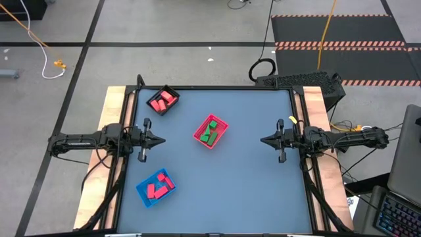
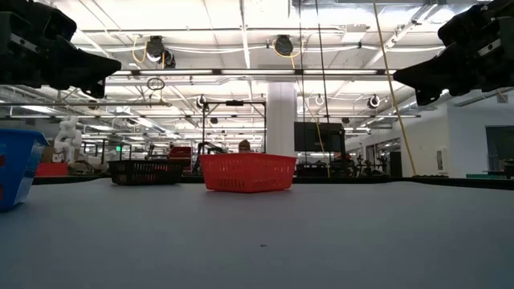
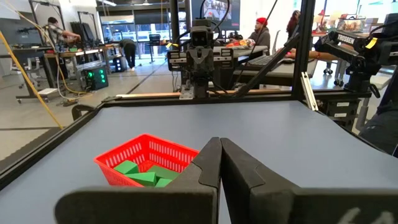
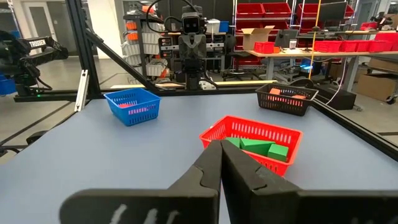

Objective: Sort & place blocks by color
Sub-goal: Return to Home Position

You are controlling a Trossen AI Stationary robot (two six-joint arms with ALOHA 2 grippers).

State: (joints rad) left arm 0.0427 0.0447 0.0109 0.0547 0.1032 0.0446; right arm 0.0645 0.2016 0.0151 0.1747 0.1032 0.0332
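Observation:
Green blocks (image 1: 211,131) lie in the pink-red tray (image 1: 203,137) at the table's middle; they also show in the left wrist view (image 3: 144,174) and the right wrist view (image 4: 262,148). Red blocks (image 1: 162,101) lie in the black tray (image 1: 172,91) at the far left, and red blocks (image 1: 157,188) lie in the blue tray (image 1: 145,196) at the near left. My left gripper (image 1: 162,139) is shut and empty above the table's left side. My right gripper (image 1: 262,140) is shut and empty above the right side.
The table's wooden side rails (image 1: 110,125) run along its left and right edges. Open blue table top (image 1: 250,191) lies between the trays and the right arm. Benches, frames and people stand in the room beyond the table.

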